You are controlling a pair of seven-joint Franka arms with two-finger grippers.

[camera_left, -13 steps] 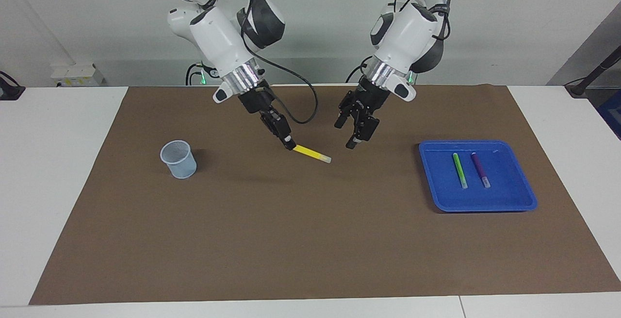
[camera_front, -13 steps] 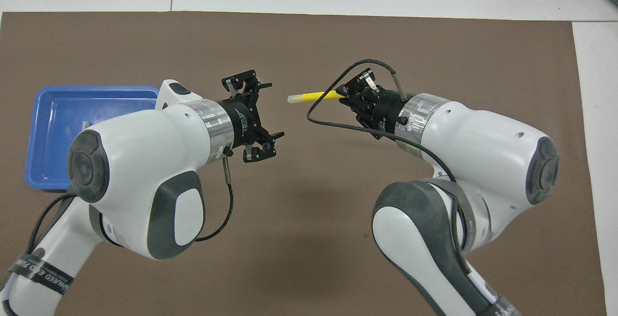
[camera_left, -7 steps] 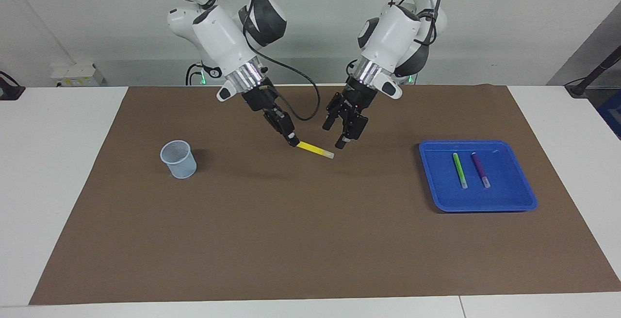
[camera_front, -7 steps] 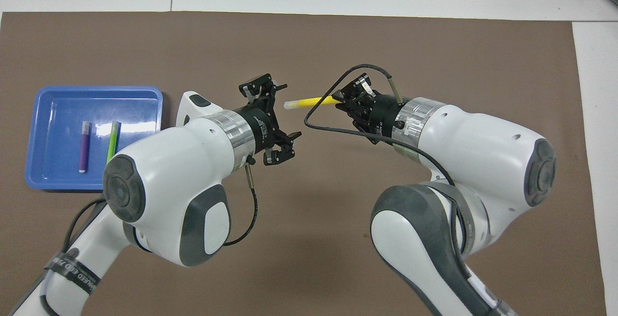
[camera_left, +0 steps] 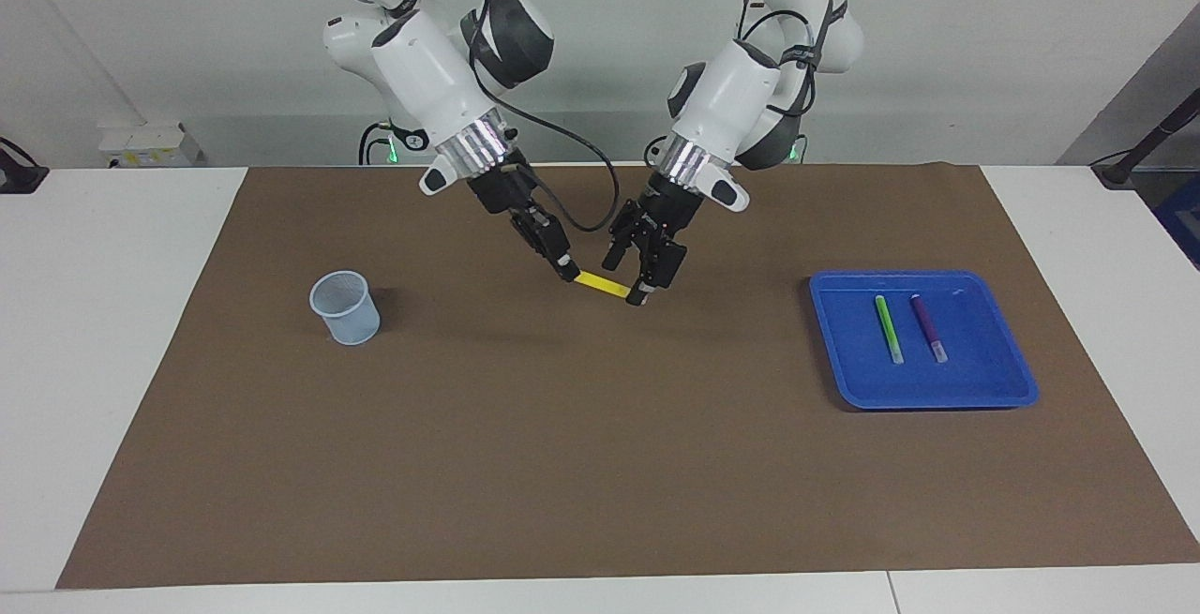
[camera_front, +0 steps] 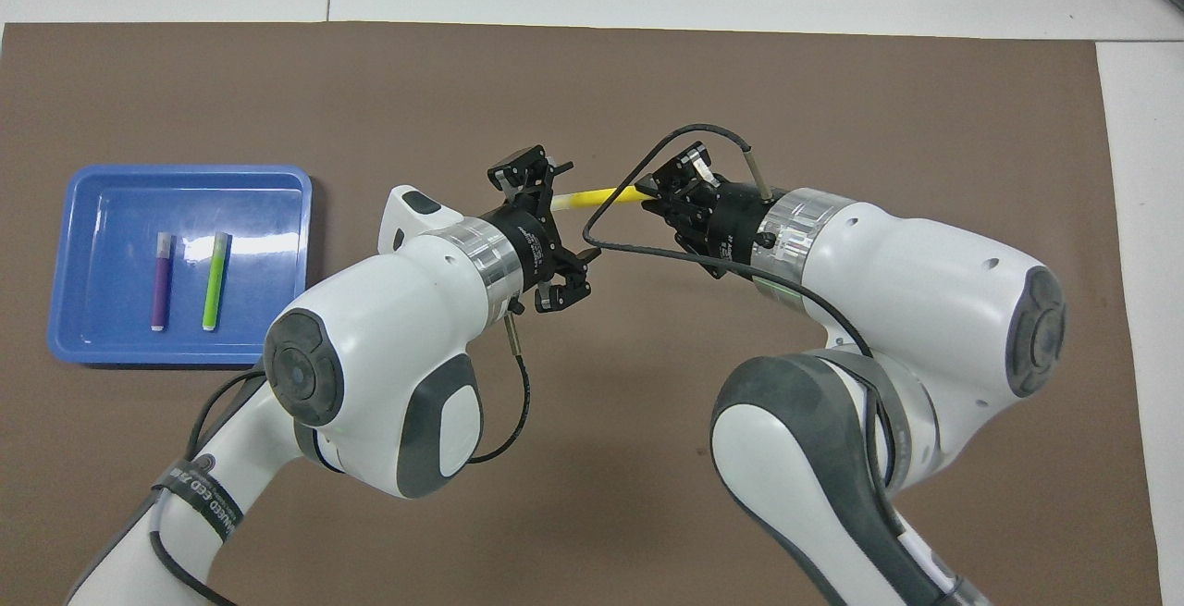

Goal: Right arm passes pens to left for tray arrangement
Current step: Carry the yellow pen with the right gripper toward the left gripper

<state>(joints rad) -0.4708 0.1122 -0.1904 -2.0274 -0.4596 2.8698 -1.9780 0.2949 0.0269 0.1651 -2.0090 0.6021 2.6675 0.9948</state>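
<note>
We see the yellow pen (camera_left: 601,283) held in the air over the middle of the brown mat (camera_left: 581,464), pinched at one end by the right gripper (camera_left: 563,269). The left gripper (camera_left: 630,278) has its fingers spread around the pen's other end — whether they touch it we cannot tell. The green pen (camera_left: 889,328) and purple pen (camera_left: 928,326) lie side by side, apart, in the blue tray (camera_left: 1003,389) toward the left arm's end. A pale-blue cup (camera_left: 345,307) stands toward the right arm's end — much bare mat lies between. White table (camera_left: 103,314) borders the mat.
</note>
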